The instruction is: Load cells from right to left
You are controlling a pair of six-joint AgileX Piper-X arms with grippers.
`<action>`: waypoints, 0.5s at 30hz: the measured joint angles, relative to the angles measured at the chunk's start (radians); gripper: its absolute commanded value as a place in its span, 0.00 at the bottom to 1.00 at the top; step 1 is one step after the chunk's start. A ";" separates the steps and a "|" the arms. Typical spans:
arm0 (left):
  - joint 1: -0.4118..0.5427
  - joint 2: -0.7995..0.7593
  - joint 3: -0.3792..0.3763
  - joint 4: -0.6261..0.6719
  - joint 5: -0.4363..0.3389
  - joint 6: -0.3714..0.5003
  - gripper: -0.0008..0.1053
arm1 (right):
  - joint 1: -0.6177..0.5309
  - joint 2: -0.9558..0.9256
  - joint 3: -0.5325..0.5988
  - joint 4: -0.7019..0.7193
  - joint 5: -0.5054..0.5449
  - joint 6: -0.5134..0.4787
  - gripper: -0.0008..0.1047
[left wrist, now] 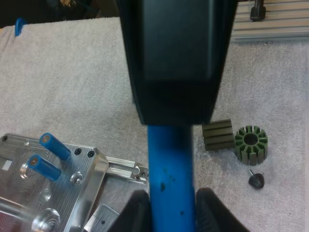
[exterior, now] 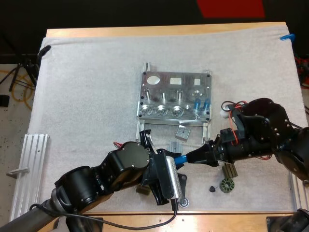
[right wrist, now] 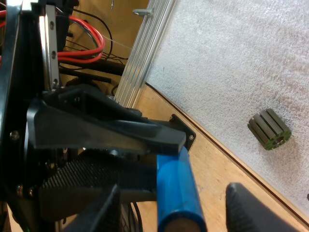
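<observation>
Holding: our left gripper [left wrist: 166, 210], jaws clamped on a blue cylinder [exterior: 180, 159] near the fixture's [exterior: 159, 89] near edge.
Right gripper [right wrist: 176, 209]: jaws apart, clear, around the same cylinder.
Fixture: we see two more blue cylinders [exterior: 197, 103] in its right-hand holes.
</observation>
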 measured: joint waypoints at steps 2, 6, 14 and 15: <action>0.000 0.000 0.000 -0.002 0.000 0.000 0.11 | 0.000 0.000 0.000 0.000 0.000 0.000 0.47; 0.000 0.000 0.000 -0.002 0.000 0.000 0.11 | 0.000 0.000 0.000 0.000 0.002 0.000 0.47; 0.000 0.000 0.000 -0.002 0.000 0.000 0.11 | 0.000 0.000 0.000 0.000 0.002 0.000 0.23; 0.000 0.000 0.000 -0.002 0.000 0.000 0.11 | 0.000 0.000 0.000 0.000 0.002 0.000 0.20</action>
